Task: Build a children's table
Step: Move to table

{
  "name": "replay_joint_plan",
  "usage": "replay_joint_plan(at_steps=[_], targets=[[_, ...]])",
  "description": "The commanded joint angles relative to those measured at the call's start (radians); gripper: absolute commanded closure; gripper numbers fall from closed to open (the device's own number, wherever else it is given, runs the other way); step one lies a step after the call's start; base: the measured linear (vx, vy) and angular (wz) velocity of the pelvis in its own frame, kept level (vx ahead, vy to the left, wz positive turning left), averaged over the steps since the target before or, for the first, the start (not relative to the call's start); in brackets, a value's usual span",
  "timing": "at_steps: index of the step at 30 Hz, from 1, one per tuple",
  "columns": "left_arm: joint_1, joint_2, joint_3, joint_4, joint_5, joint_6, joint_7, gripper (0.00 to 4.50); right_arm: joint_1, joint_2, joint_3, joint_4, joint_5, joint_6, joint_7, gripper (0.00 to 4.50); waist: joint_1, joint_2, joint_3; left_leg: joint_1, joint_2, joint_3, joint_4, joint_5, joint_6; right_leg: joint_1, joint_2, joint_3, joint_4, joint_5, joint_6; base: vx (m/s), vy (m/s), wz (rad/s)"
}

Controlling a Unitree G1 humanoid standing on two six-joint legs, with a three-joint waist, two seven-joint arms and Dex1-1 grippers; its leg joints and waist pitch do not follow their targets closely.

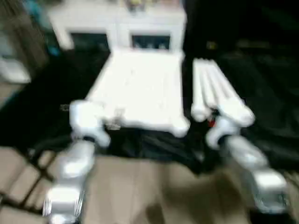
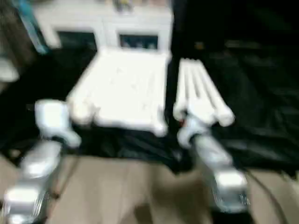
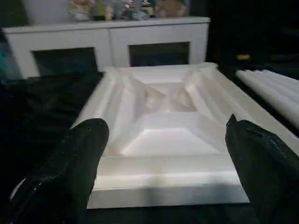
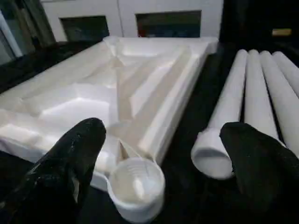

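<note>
Tabletop [image 4: 117, 88]: underside up on black cloth [image 1: 261, 88], corner socket [image 4: 136, 186] nearest my right fingers [image 4: 70, 163]. Four legs [image 4: 261, 93]: side by side right of tabletop, long axis running away from me, open ends facing right gripper [image 4: 159, 163]. Right arm nearer. Left gripper [image 3: 163, 154]: at tabletop's near edge. Both sets of fingers spread, empty.

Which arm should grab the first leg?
Probably the right. The right gripper, open, sits just before the legs lying beside the tabletop; the left gripper, also open, faces the tabletop's ribbed underside, farther from them.

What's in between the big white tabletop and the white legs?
Just a strip of black cloth between the tabletop and the legs, seen in the right wrist view.
</note>
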Motion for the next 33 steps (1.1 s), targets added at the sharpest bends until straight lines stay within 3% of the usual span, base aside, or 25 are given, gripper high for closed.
replay_joint_plan(at_steps=[1, 2, 3, 4, 6, 8, 9, 10, 11, 13, 14, 15, 16, 17, 18, 19, 20, 21, 22, 23, 24, 27, 28, 29, 33], targets=[[-0.012, 0.015, 0.021, 0.017, 0.002, 0.01, -0.005, 0.0, -0.031, 0.025, 0.005, -0.012, 0.023, 0.012, -0.015, 0.06, 0.012, 0.009, -0.03, -0.002, 0.051, 0.011, -0.07, 0.018, -0.014, 0.039, -0.103, 0.052, -0.161, -0.411, -0.244, 0.061, 0.047, 0.06], [-0.013, 0.017, 0.022, 0.02, 0.002, 0.009, -0.007, 0.0, -0.034, 0.028, 0.0, -0.011, 0.033, 0.015, -0.015, 0.06, -0.014, 0.023, -0.034, 0.001, 0.074, -0.011, -0.123, -0.091, -0.021, 0.032, -0.049, 0.007, -0.123, -0.344, -0.202, 0.061, 0.047, 0.06], [-0.016, 0.018, 0.021, 0.022, 0.002, 0.01, -0.009, 0.0, -0.037, 0.025, 0.001, -0.009, 0.03, 0.008, -0.017, 0.06, -0.038, 0.045, -0.05, 0.103, 0.125, -0.061, -0.15, -0.255, 0.008, -0.043, -0.031, -0.019, -0.06, -0.249, -0.191, 0.112, 0.069, 0.08], [-0.018, 0.018, 0.021, 0.024, 0.001, 0.01, -0.01, 0.0, -0.038, 0.02, 0.005, -0.008, 0.015, -0.002, -0.024, 0.06, -0.061, 0.047, -0.059, 0.132, 0.15, -0.094, -0.157, -0.278, 0.048, -0.066, -0.033, -0.029, -0.019, -0.163, -0.179, 0.134, 0.048, 0.16], [-0.02, 0.018, 0.018, 0.026, 0.0, 0.01, -0.015, 0.0, -0.036, 0.004, 0.011, 0.014, -0.019, -0.005, -0.04, 0.06, -0.092, 0.027, -0.068, 0.146, 0.18, -0.15, -0.149, -0.117, 0.321, -0.141, -0.063, -0.034, 0.074, -0.025, 0.015, 0.15, 0.045, 0.06], [-0.019, 0.022, 0.011, 0.028, 0.0, 0.01, -0.017, 0.0, -0.034, 0.009, -0.003, 0.017, -0.013, 0.0, -0.042, 0.06, -0.093, -0.009, -0.059, 0.087, 0.099, -0.089, -0.13, -0.047, 0.341, -0.112, -0.09, -0.006, -0.004, 0.071, 0.011, 0.044, 0.0, -0.05], [-0.021, 0.027, 0.004, 0.03, -0.001, 0.008, -0.022, 0.0, -0.032, 0.01, -0.012, 0.016, -0.008, 0.005, -0.039, 0.06, -0.059, -0.042, -0.06, -0.003, -0.013, -0.002, -0.062, -0.077, 0.247, -0.012, -0.125, 0.053, -0.097, -0.002, -0.043, 0.067, -0.034, 0.03], [-0.021, 0.027, 0.004, 0.03, -0.001, 0.008, -0.022, 0.0, -0.032, 0.01, -0.012, 0.016, -0.008, 0.005, -0.039, 0.06, -0.046, -0.057, -0.058, -0.041, -0.046, 0.016, 0.005, -0.082, 0.204, 0.035, -0.171, 0.112, -0.135, -0.123, -0.075, 0.099, -0.028, 0.06], [-0.022, 0.029, -0.001, 0.032, -0.003, 0.008, -0.027, 0.0, -0.031, 0.01, -0.015, 0.016, -0.008, 0.008, -0.037, 0.06, -0.035, -0.052, -0.06, -0.076, -0.016, -0.007, 0.053, -0.042, 0.152, 0.071, -0.23, 0.141, -0.15, -0.233, -0.14, 0.099, -0.028, 0.06], [-0.027, 0.032, -0.007, 0.034, -0.005, 0.009, -0.035, 0.0, -0.031, 0.01, -0.019, 0.016, -0.001, 0.024, -0.04, 0.06, -0.034, -0.039, -0.053, -0.12, 0.015, -0.022, 0.057, 0.07, 0.019, 0.073, -0.19, 0.09, -0.143, -0.241, -0.275, 0.129, 0.004, -0.08], [-0.03, 0.031, -0.011, 0.039, -0.005, 0.007, -0.039, 0.0, -0.029, 0.009, -0.019, 0.012, 0.011, 0.028, -0.036, 0.06, -0.061, 0.001, -0.036, -0.01, 0.056, 0.004, -0.087, 0.001, -0.139, -0.013, -0.027, 0.043, -0.118, -0.268, -0.207, 0.125, 0.012, -0.1], [-0.03, 0.031, -0.011, 0.039, -0.005, 0.007, -0.039, 0.0, -0.029, 0.009, -0.019, 0.012, 0.011, 0.028, -0.036, 0.06, -0.061, 0.001, -0.036, -0.01, 0.056, 0.004, -0.087, 0.001, -0.139, -0.013, -0.027, 0.043, -0.118, -0.268, -0.207, 0.112, 0.068, -0.36], [-0.029, 0.029, -0.013, 0.039, -0.008, 0.007, -0.042, 0.0, -0.03, 0.004, -0.016, 0.011, 0.008, 0.027, -0.037, 0.06, -0.081, 0.055, -0.036, 0.072, 0.155, -0.07, -0.152, -0.217, -0.166, -0.105, 0.0, -0.001, -0.004, -0.203, -0.089, 0.119, 0.065, -0.55], [-0.028, 0.029, -0.015, 0.039, -0.009, 0.007, -0.044, 0.0, -0.03, 0.001, -0.013, 0.01, 0.005, 0.026, -0.038, 0.06, -0.084, 0.039, -0.061, 0.133, 0.223, -0.076, -0.173, -0.34, -0.132, -0.134, -0.053, -0.029, 0.066, -0.064, -0.023, 0.119, 0.065, -0.55], [-0.026, 0.029, -0.018, 0.038, -0.009, 0.007, -0.045, 0.0, -0.031, 0.002, -0.016, 0.011, 0.008, 0.027, -0.039, 0.06, -0.086, 0.035, -0.061, 0.135, 0.222, -0.064, -0.174, -0.306, -0.107, -0.144, -0.064, -0.035, 0.072, -0.018, -0.012, 0.152, 0.011, -0.52], [-0.024, 0.029, -0.02, 0.037, -0.008, 0.007, -0.046, 0.0, -0.033, -0.002, -0.012, 0.01, 0.004, 0.025, -0.036, 0.06, -0.08, 0.013, -0.056, 0.108, 0.187, -0.098, -0.173, -0.253, 0.024, -0.138, -0.069, -0.039, 0.071, 0.036, 0.013, 0.149, -0.02, -0.39], [-0.022, 0.031, -0.023, 0.035, -0.009, 0.006, -0.045, 0.0, -0.036, -0.005, -0.011, 0.011, 0.001, 0.025, -0.027, 0.06, -0.095, -0.007, -0.056, 0.079, 0.116, -0.047, -0.141, -0.18, 0.143, -0.112, -0.095, -0.028, -0.007, 0.134, -0.018, 0.149, -0.02, -0.39], [-0.022, 0.031, -0.023, 0.035, -0.009, 0.006, -0.045, 0.0, -0.036, -0.005, -0.011, 0.011, 0.001, 0.025, -0.027, 0.06, -0.081, -0.034, -0.062, 0.031, 0.054, 0.005, -0.105, -0.179, 0.149, -0.059, -0.107, 0.001, -0.053, 0.149, -0.031, 0.134, -0.055, -0.03], [-0.021, 0.031, -0.024, 0.035, -0.01, 0.006, -0.045, 0.0, -0.038, -0.006, -0.011, 0.012, 0.0, 0.024, -0.024, 0.06, -0.044, -0.064, -0.079, -0.067, -0.024, 0.038, 0.021, -0.114, 0.127, 0.063, -0.188, 0.116, -0.111, 0.114, -0.138, 0.163, -0.035, 0.12], [-0.02, 0.031, -0.025, 0.033, -0.012, 0.006, -0.046, 0.0, -0.041, -0.008, -0.01, 0.014, 0.001, 0.025, -0.018, 0.06, -0.022, -0.064, -0.092, -0.148, 0.003, -0.001, 0.082, 0.05, 0.056, 0.112, -0.203, 0.124, -0.091, 0.283, -0.237, 0.163, -0.035, 0.12], [-0.02, 0.032, -0.025, 0.033, -0.012, 0.006, -0.046, 0.0, -0.043, -0.01, -0.009, 0.016, 0.004, 0.027, -0.011, 0.06, -0.024, -0.063, -0.087, -0.157, 0.007, -0.005, 0.071, 0.086, 0.036, 0.109, -0.183, 0.106, -0.085, 0.355, -0.256, 0.177, 0.006, 0.01], [-0.02, 0.032, -0.022, 0.033, -0.012, 0.006, -0.047, 0.0, -0.049, -0.026, 0.005, 0.02, 0.009, 0.028, 0.012, 0.06, -0.031, 0.01, -0.073, -0.084, 0.05, -0.006, -0.075, 0.243, 0.043, 0.046, -0.073, -0.028, -0.093, 0.162, -0.22, 0.159, 0.013, -0.02], [-0.02, 0.033, -0.021, 0.033, -0.011, 0.005, -0.047, 0.0, -0.051, -0.041, 0.018, 0.02, 0.014, 0.027, 0.035, 0.06, -0.073, 0.053, -0.068, 0.022, 0.139, -0.097, -0.119, 0.063, 0.142, -0.057, -0.005, -0.075, 0.019, -0.05, -0.112, 0.179, 0.033, -0.12], [-0.02, 0.034, -0.019, 0.033, -0.01, 0.004, -0.048, 0.0, -0.054, -0.06, 0.033, 0.019, 0.022, 0.025, 0.063, 0.06, -0.088, 0.037, -0.093, 0.101, 0.199, -0.166, -0.11, 0.072, 0.318, -0.13, -0.03, -0.059, 0.096, -0.132, -0.032, 0.179, 0.033, -0.12], [-0.024, 0.043, -0.02, 0.037, -0.011, -0.001, -0.052, 0.0, -0.064, -0.107, 0.048, 0.022, 0.034, 0.021, 0.145, 0.06, -0.078, -0.001, -0.069, 0.051, 0.151, -0.088, -0.128, 0.021, 0.355, -0.159, -0.059, -0.035, 0.09, 0.058, 0.065, 0.107, -0.001, 0.01]])
